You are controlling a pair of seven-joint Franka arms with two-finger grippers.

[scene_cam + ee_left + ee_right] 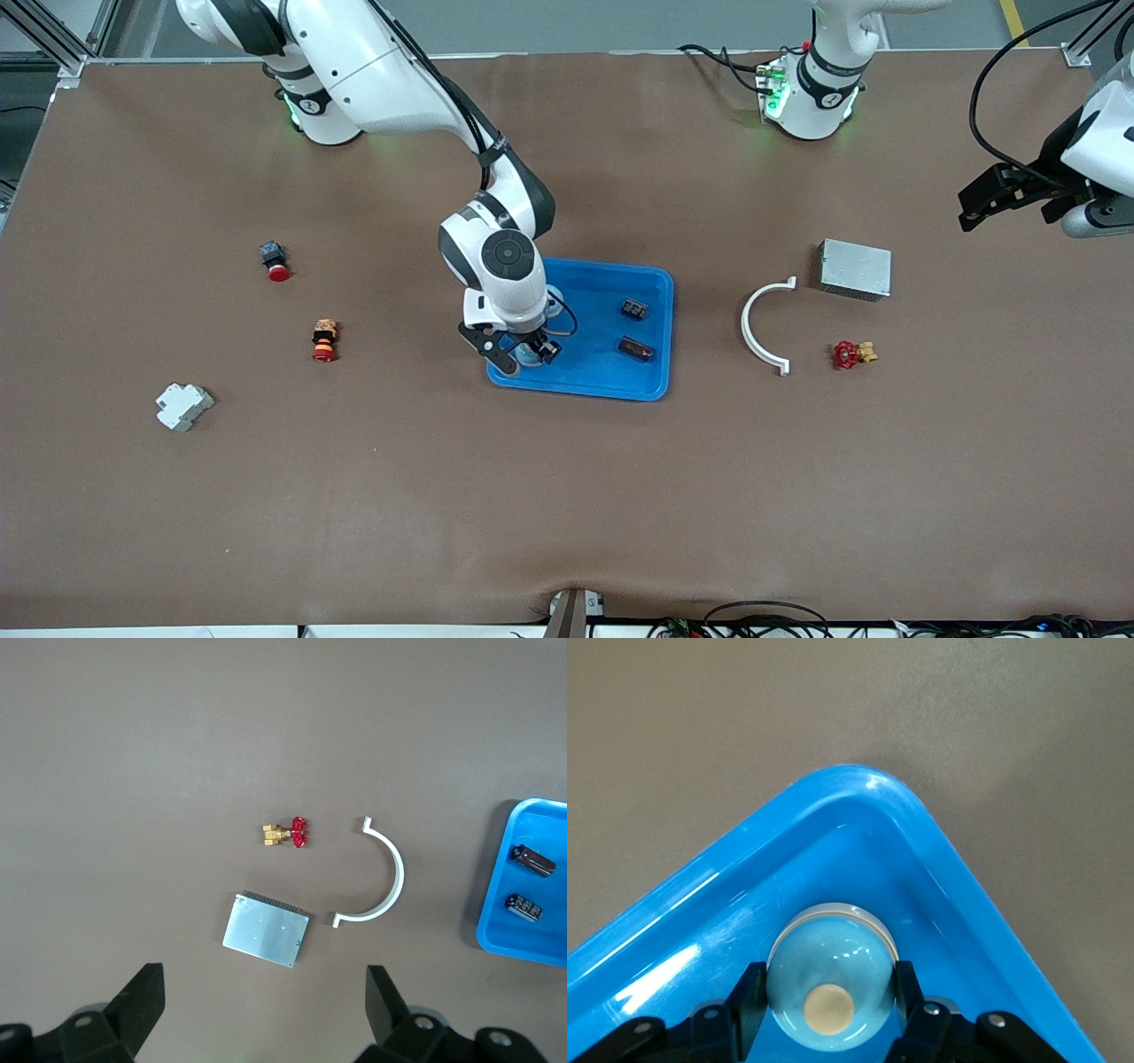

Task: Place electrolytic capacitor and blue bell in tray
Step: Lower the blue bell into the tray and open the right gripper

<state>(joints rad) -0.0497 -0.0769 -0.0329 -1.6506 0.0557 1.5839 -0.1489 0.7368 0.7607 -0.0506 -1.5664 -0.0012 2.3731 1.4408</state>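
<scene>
The bright blue tray (595, 376) lies mid-table. My right gripper (523, 353) is down in the tray's corner nearest the front camera, at the right arm's end. It is shut on the blue bell (829, 961), a pale blue dome with a beige button on top. One finger (748, 995) presses each side of the bell, inside the tray's rim (859, 780). A dark cylinder, the electrolytic capacitor (635, 349), lies in the tray beside a dark block (633, 308). My left gripper (263, 992) hangs open and empty over bare table next to the grey box (266, 931).
A white half-ring clamp (762, 323), the grey metal box (855, 268) and a red-handled brass valve (850, 354) lie toward the left arm's end. Two red-capped buttons (275, 260) (324, 341) and a white block (183, 406) lie toward the right arm's end.
</scene>
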